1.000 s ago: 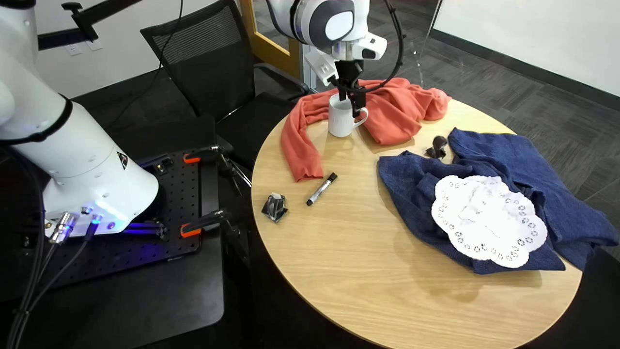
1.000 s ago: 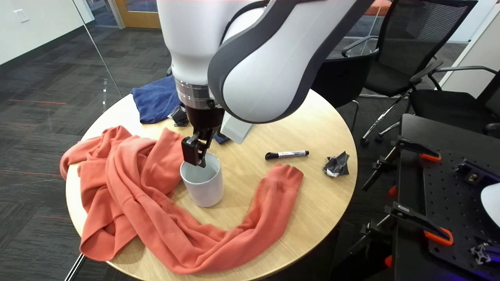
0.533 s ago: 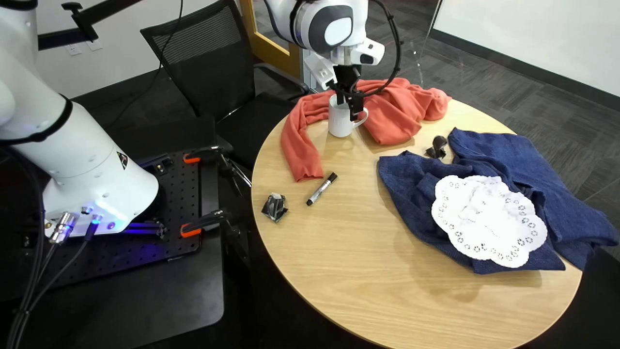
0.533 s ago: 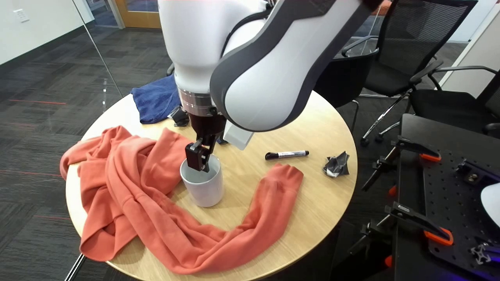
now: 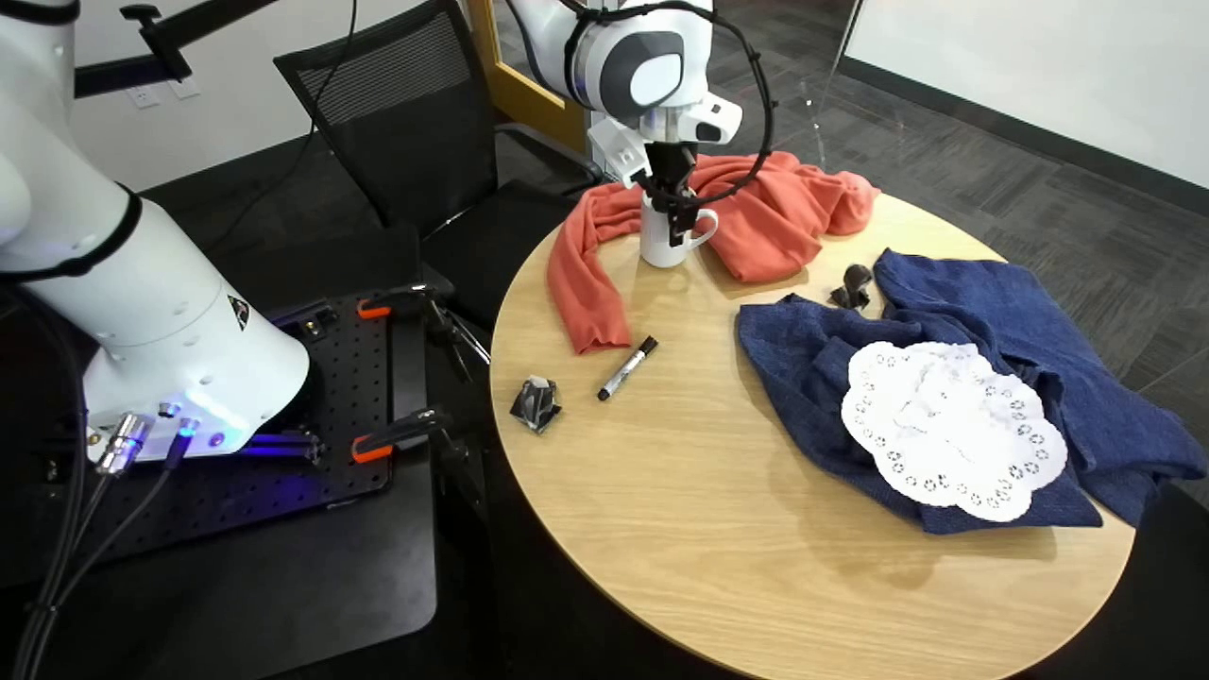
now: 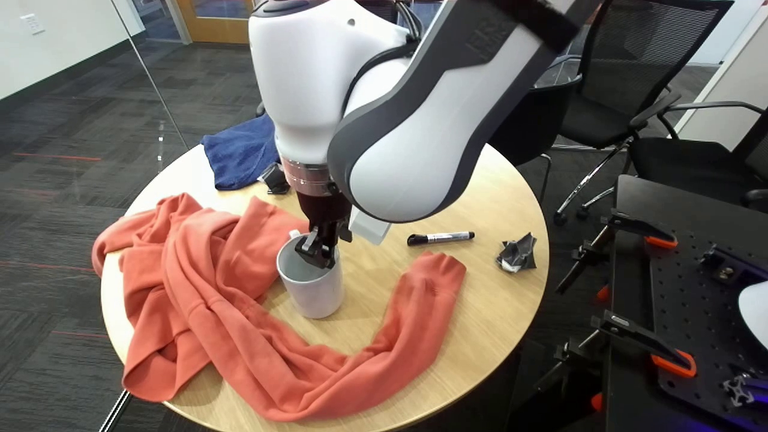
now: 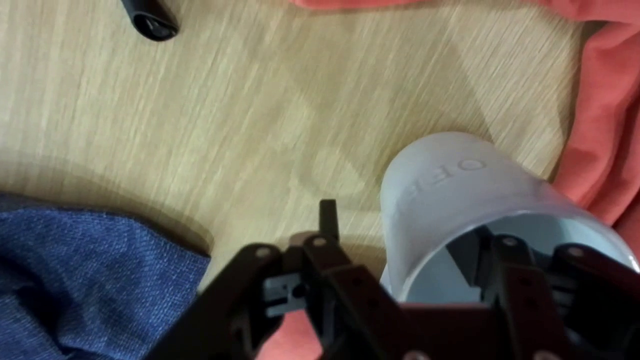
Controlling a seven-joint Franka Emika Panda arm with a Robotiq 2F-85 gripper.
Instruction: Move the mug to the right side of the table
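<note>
The white mug [image 5: 654,244] stands upright on the round tan table [image 5: 699,529], beside the coral cloth. It also shows in an exterior view [image 6: 315,295] and in the wrist view [image 7: 435,180], where raised letters show on its side. Its handle shows in both exterior views. My gripper [image 6: 321,252] is at the mug's rim. In the wrist view the gripper [image 7: 398,236] is open, with one finger inside the mug and the other outside, and the mug wall between them. A gap shows between the outer finger and the wall.
A coral cloth [image 6: 198,288] lies around the mug. A blue cloth [image 5: 812,349] with a white doily [image 5: 954,430] lies on another part of the table. A marker [image 5: 627,368], a crumpled dark wrapper [image 5: 536,404] and another dark wrapper [image 5: 853,286] also lie there.
My gripper has moved down, and its fingers have turned; one finger is now lower inside the mug. The mug has not moved.
</note>
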